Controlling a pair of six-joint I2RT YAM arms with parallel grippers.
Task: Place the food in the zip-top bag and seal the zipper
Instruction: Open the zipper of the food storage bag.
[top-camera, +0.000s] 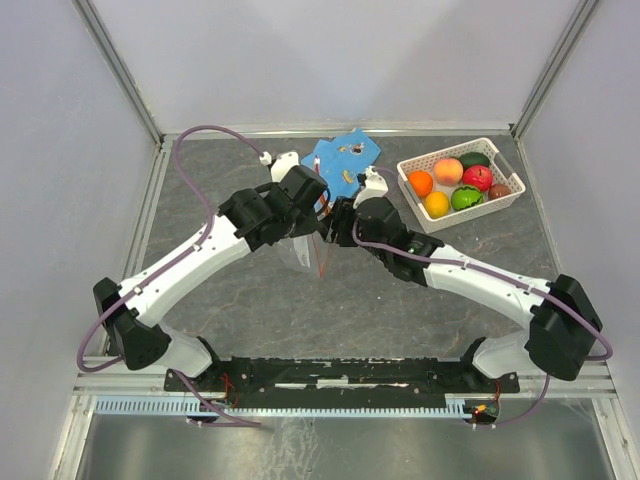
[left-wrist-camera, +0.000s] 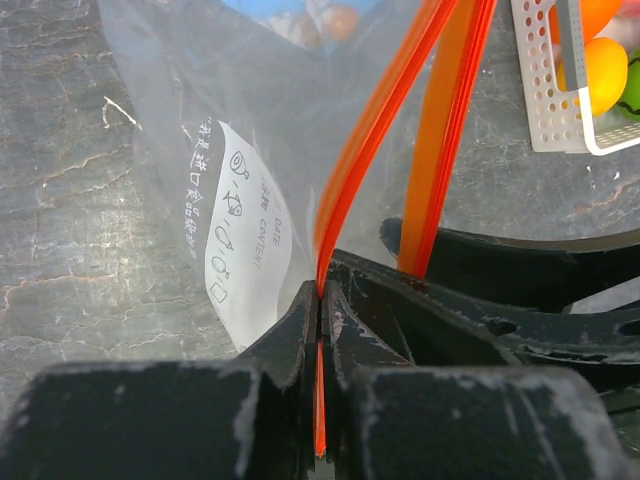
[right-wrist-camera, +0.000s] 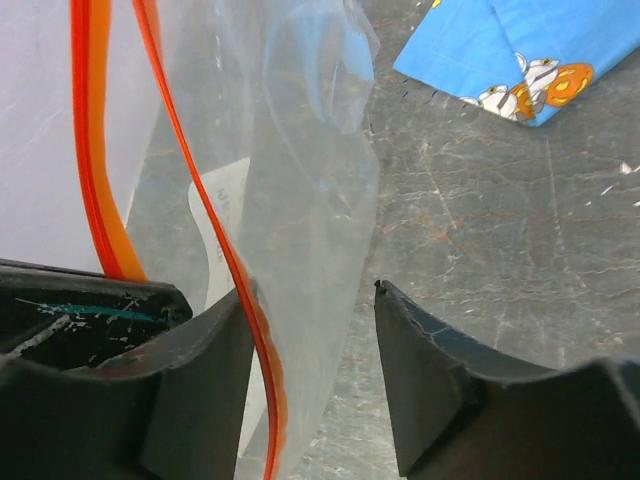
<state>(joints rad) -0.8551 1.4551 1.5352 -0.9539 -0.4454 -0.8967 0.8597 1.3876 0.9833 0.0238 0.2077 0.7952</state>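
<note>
The clear zip-top bag (top-camera: 300, 255) hangs between my two grippers at the table's middle, its mouth held up. My left gripper (left-wrist-camera: 320, 298) is shut on one orange-red zipper strip (left-wrist-camera: 375, 140). The bag's white label (left-wrist-camera: 245, 235) shows behind it. My right gripper (right-wrist-camera: 310, 300) is open. The other zipper strip (right-wrist-camera: 215, 235) and the bag's clear edge (right-wrist-camera: 300, 180) lie between its jaws, against the left finger. The food, several toy fruits such as an orange (top-camera: 420, 183), a peach (top-camera: 448, 170) and a red one (top-camera: 477, 177), sits in the basket. No slider shows.
The white lattice basket (top-camera: 512, 196) stands at the back right and its corner shows in the left wrist view (left-wrist-camera: 550, 90). A blue patterned cloth (top-camera: 343, 160) lies behind the grippers and also shows in the right wrist view (right-wrist-camera: 500, 50). Grey walls enclose the table.
</note>
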